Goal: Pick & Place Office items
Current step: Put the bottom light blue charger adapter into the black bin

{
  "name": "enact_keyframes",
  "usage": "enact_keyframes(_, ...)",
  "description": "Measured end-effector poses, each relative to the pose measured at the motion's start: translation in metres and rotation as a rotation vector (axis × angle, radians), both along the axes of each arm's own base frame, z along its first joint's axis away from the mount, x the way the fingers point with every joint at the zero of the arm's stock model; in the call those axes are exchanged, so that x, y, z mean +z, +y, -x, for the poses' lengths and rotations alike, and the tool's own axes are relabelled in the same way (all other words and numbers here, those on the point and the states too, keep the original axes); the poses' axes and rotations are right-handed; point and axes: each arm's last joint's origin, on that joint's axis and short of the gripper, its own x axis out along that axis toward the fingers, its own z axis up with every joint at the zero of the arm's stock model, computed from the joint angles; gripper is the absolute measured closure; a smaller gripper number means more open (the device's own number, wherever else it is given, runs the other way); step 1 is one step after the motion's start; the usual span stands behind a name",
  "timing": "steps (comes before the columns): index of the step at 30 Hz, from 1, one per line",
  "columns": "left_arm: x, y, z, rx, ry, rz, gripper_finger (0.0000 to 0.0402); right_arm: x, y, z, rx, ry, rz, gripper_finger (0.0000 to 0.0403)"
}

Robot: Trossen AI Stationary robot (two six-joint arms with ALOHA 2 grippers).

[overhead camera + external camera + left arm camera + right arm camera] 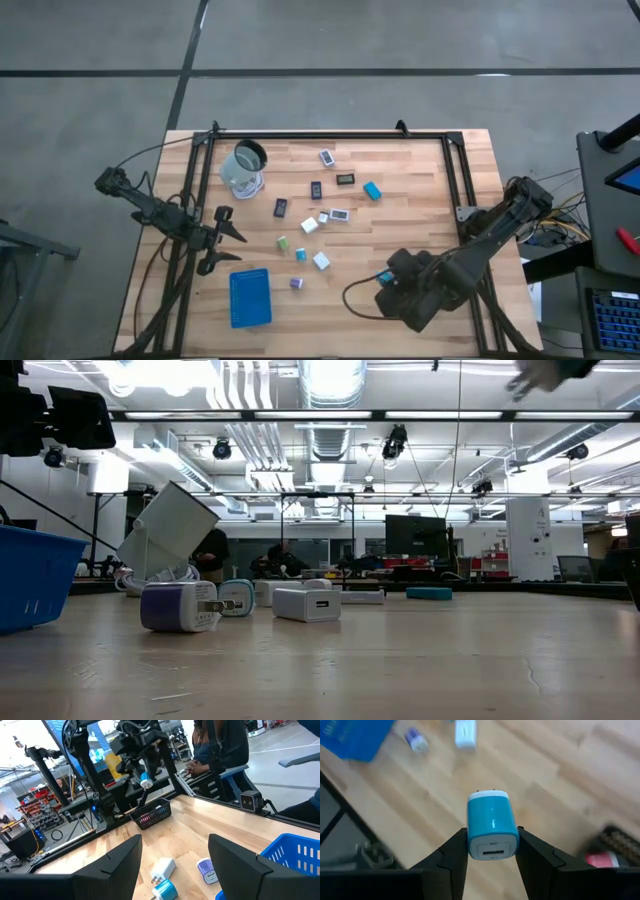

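The right tool (491,851) pinches a teal charger (491,831) above the desk (420,190), likely carrying it to the black tray (152,814). The left tool (222,238) waits spread beside the blue tray (250,297); other items (320,259) lie scattered mid-desk

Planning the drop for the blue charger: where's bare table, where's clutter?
Bare wood: between the blue tray and the right end effector, which holds the blue charger, and the strip between the frame's right rail and the teal block. Crowded: from the clear cup down to the purple block.

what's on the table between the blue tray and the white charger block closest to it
One purple charger block, seen in the high view, between the blue tray and the white charger block.
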Motion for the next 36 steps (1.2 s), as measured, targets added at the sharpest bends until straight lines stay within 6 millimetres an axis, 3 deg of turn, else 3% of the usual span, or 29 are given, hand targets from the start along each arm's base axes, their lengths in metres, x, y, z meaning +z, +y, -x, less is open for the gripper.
enact_keyframes(11,0.0,0.0,0.0,0.001,0.0,0.0,0.0168,0.006,-0.009,0.023,-0.169,0.223,-0.158,0.0266)
enact_keyframes(20,0.0,0.0,0.0,0.0,0.0,0.0,0.0168,0.001,-0.007,0.038,-0.306,0.338,-0.162,0.0266)
enact_keyframes(28,0.0,0.0,0.0,0.001,0.0,0.0,0.0168,-0.027,-0.002,0.053,-0.369,0.384,-0.112,0.0266)
enact_keyframes(36,0.0,0.0,0.0,0.0,0.0,0.0,0.0168,-0.059,0.0,0.055,-0.352,0.373,-0.144,0.0266)
